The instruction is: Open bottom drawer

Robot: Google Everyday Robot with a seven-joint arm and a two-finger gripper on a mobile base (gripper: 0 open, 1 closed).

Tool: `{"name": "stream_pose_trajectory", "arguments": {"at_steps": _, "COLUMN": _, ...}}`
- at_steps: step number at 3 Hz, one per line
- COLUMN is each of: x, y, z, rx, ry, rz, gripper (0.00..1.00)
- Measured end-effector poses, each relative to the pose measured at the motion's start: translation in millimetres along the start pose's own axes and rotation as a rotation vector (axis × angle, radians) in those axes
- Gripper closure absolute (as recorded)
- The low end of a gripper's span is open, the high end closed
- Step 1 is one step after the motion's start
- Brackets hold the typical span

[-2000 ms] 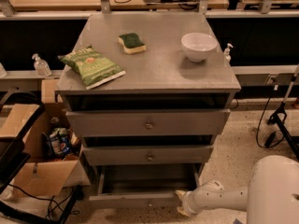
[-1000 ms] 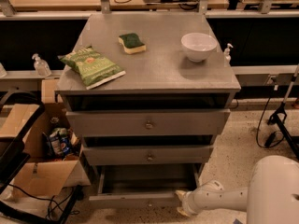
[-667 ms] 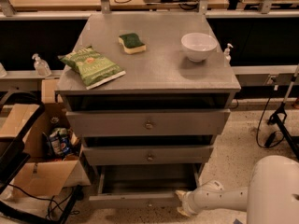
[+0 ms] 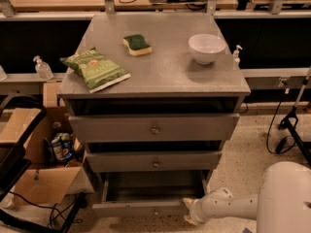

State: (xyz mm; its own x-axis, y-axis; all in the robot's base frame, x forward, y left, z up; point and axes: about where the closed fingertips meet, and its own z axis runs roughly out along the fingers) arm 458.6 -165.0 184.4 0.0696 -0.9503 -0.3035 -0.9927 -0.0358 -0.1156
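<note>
A grey cabinet holds three drawers. The bottom drawer (image 4: 146,208) is the slimmest, with a small round knob (image 4: 155,211) on its front panel. It stands pulled out, showing its shallow grey box. My white arm reaches in from the lower right, and my gripper (image 4: 187,211) is at the right end of that drawer's front panel, low near the floor. The middle drawer (image 4: 154,162) and the top drawer (image 4: 154,128) sit above, each with a centre knob.
On the cabinet top lie a green chip bag (image 4: 94,68), a green-and-yellow sponge (image 4: 136,44) and a white bowl (image 4: 206,47). A cardboard box (image 4: 43,178) with cans and cables stands at the left. Black stand legs (image 4: 291,130) are at the right.
</note>
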Motion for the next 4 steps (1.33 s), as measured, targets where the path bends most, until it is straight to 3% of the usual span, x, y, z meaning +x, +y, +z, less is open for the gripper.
{"name": "stream_pose_trajectory", "arguments": {"at_steps": 2, "x": 0.0, "y": 0.0, "z": 0.0, "rx": 0.000, "ry": 0.000, "rz": 0.000, "gripper": 0.07}}
{"name": "stream_pose_trajectory", "arguments": {"at_steps": 3, "x": 0.0, "y": 0.1, "z": 0.1, "rx": 0.000, "ry": 0.000, "rz": 0.000, "gripper": 0.00}}
{"name": "stream_pose_trajectory", "arguments": {"at_steps": 4, "x": -0.1, "y": 0.2, "z": 0.2, "rx": 0.000, "ry": 0.000, "rz": 0.000, "gripper": 0.00}}
